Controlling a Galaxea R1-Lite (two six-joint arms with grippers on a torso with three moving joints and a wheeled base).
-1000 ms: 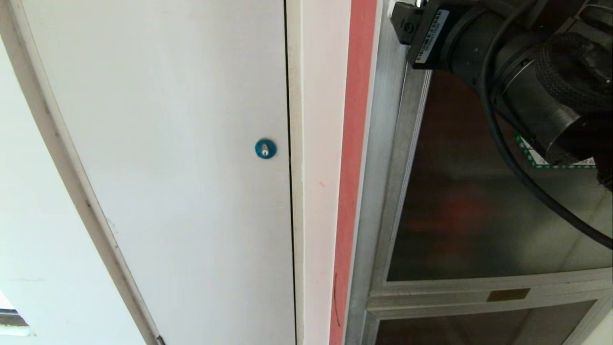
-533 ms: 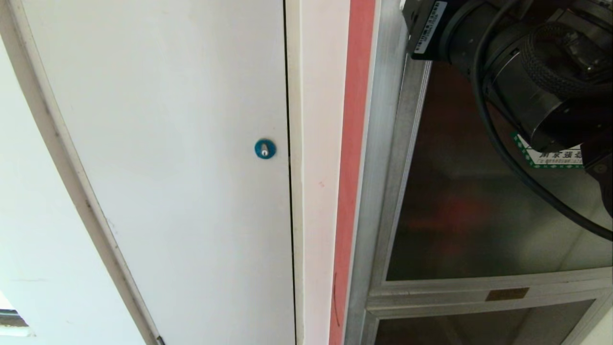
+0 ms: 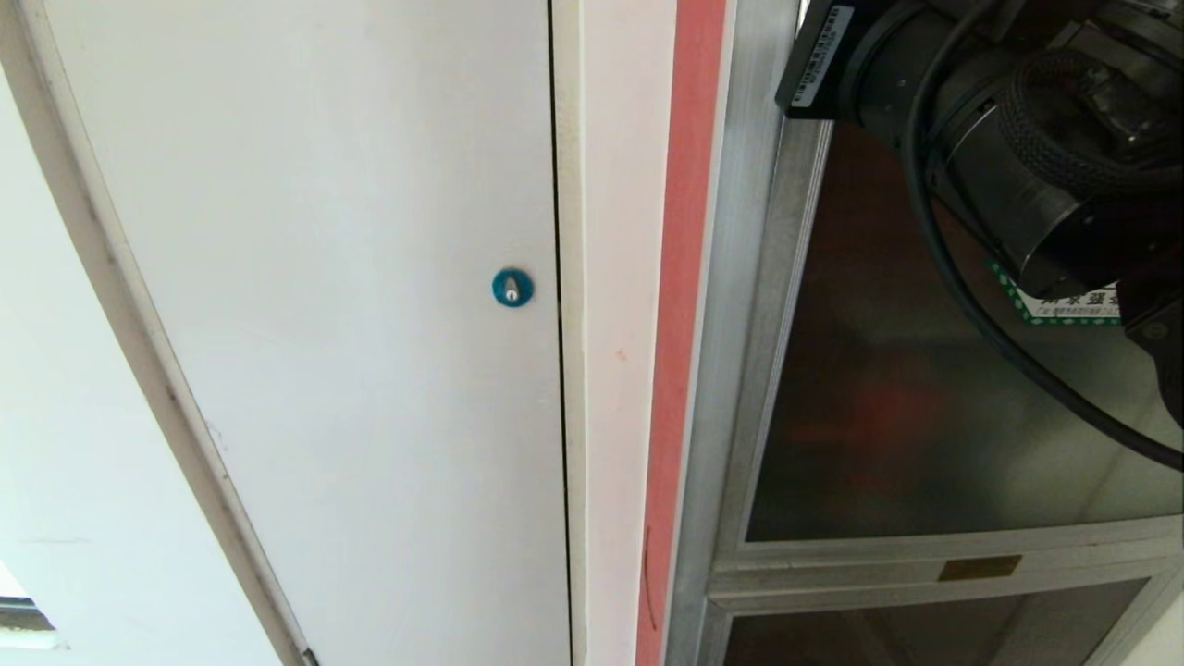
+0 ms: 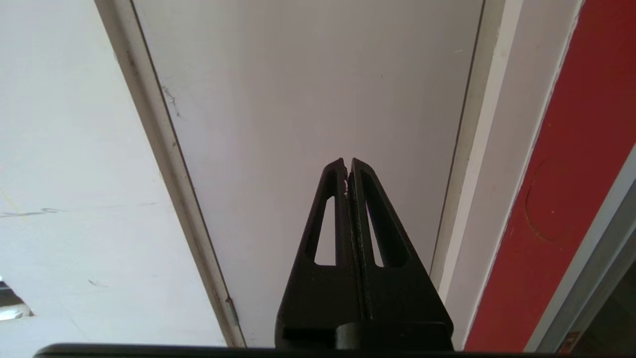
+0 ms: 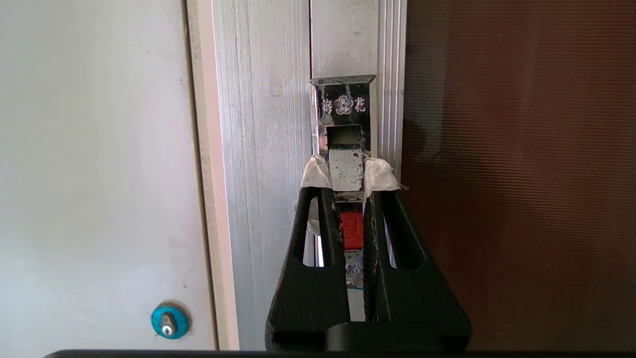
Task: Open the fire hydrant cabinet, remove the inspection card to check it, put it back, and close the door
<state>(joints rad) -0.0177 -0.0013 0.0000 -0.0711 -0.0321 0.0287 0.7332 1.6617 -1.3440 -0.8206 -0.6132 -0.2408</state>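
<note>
The fire hydrant cabinet's silver frame (image 3: 740,324) stands at the right, and its door (image 3: 906,407) of dark glass is closed, with a green-bordered sticker (image 3: 1064,301) partly behind my right arm (image 3: 999,120). In the right wrist view my right gripper (image 5: 347,175) is shut on the metal tab (image 5: 346,160) of the door's latch (image 5: 343,107), one white-padded fingertip pressing each side. A small red piece (image 5: 352,228) sits between the fingers below the tab. My left gripper (image 4: 347,161) is shut and empty, facing the white door. The inspection card is out of view.
A white panel door (image 3: 351,324) with a blue round lock (image 3: 511,287) fills the left. A red strip (image 3: 680,370) runs between it and the cabinet. Below the door lies a lower glass panel (image 3: 925,629) under a brass label (image 3: 979,567).
In the head view my right arm has shifted a little up and to the left, uncovering more of the sticker. The door stays closed.
</note>
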